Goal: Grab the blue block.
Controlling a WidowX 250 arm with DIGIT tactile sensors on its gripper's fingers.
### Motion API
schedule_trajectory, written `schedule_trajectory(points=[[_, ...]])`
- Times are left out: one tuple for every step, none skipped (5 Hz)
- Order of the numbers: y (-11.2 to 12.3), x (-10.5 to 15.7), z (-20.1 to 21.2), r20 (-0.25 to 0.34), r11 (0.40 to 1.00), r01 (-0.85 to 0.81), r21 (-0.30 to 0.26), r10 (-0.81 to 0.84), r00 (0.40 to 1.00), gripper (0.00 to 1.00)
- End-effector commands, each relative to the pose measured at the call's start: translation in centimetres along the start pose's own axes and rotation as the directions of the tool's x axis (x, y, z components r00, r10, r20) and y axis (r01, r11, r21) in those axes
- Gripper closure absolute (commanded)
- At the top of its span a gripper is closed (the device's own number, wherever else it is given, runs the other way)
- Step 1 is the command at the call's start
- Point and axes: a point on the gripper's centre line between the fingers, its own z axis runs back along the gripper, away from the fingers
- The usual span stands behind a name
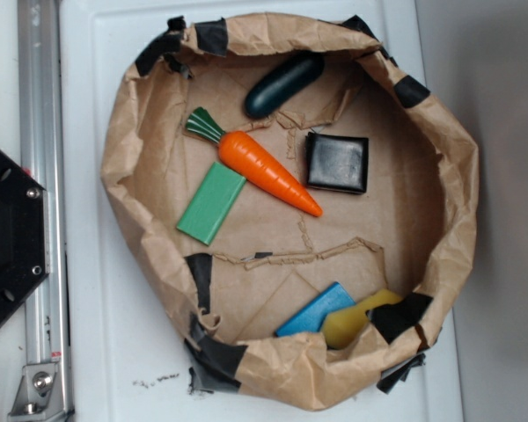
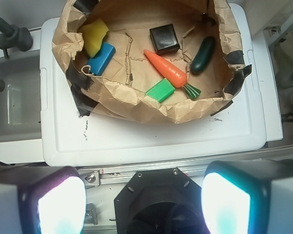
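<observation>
The gripper (image 2: 132, 200) is released, its two fingers wide apart and well clear of the crumpled brown paper bowl (image 2: 136, 105). The flat bright blue rectangular block (image 2: 102, 58) lies at about 6 o'clock inside it, touching the yellow rounded piece (image 2: 94, 36).

Robot lab bench, aluminium rail (image 1: 37, 176), white plastic lid (image 2: 151, 136), taped paper-bag bin (image 1: 158, 114)

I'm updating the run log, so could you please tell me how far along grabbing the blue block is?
Nothing looks done yet. The blue block lies in the paper bowl, touching the yellow piece. The tool is open and far back, holding nothing. Approach, descent and grasp all remain.
</observation>
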Motion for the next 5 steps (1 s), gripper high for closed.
schedule_trajectory(points=[[0.0,0.0,0.0,0.000,1.000,0.000,0.000,0.000,1.000,0.00],[-0.5,4.5,-4.2,-0.019,0.997,-0.060,-0.053,0.059,0.998,0.00],[-0.5,7.1,-7.8,-0.067,0.959,-0.273,-0.073,0.269,0.961,0.00],[-0.2,9.0,-10.8,-0.016,0.945,-0.326,-0.036,0.326,0.945,0.00],[0.1,9.4,-13.3,0.024,0.929,-0.369,-0.006,0.369,0.929,0.00]])
